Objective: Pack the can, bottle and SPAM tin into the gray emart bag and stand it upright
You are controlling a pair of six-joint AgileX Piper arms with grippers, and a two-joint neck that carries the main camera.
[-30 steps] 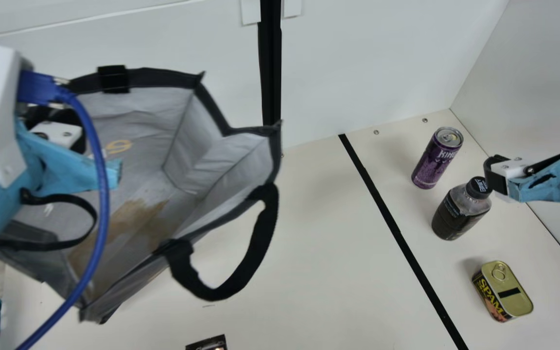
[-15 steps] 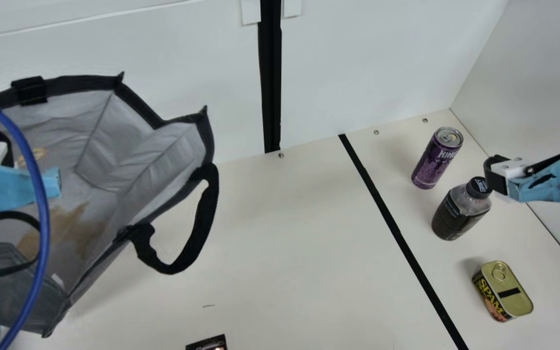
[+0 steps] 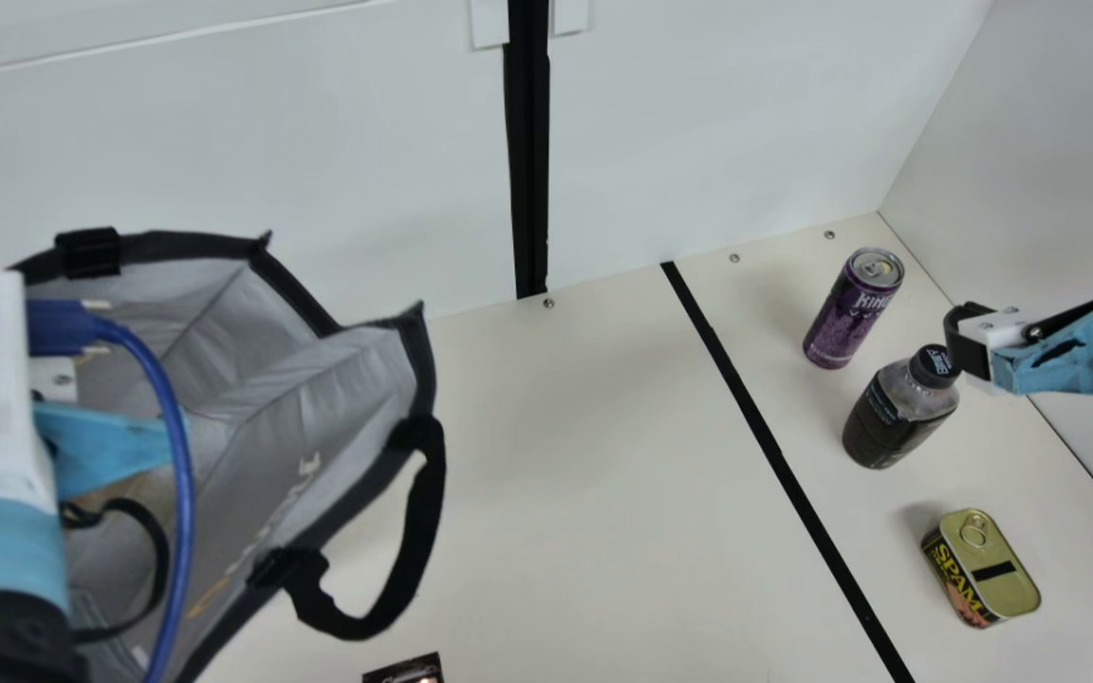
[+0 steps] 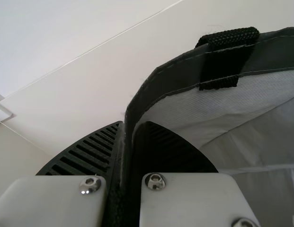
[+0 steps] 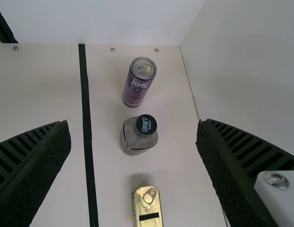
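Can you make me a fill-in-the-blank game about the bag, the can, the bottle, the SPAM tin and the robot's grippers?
The can is coloured ____.
The bottle stands ____ the can and the SPAM tin.
The left gripper pinches the top edge of the gray ____.
The right gripper holds nothing and is wide ____.

Missing words: purple; between; bag; open.

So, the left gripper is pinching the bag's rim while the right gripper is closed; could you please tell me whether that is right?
Not quite: the right gripper is open, its fingers wide apart, as the right wrist view shows. The left gripper is indeed pinching the bag's rim.
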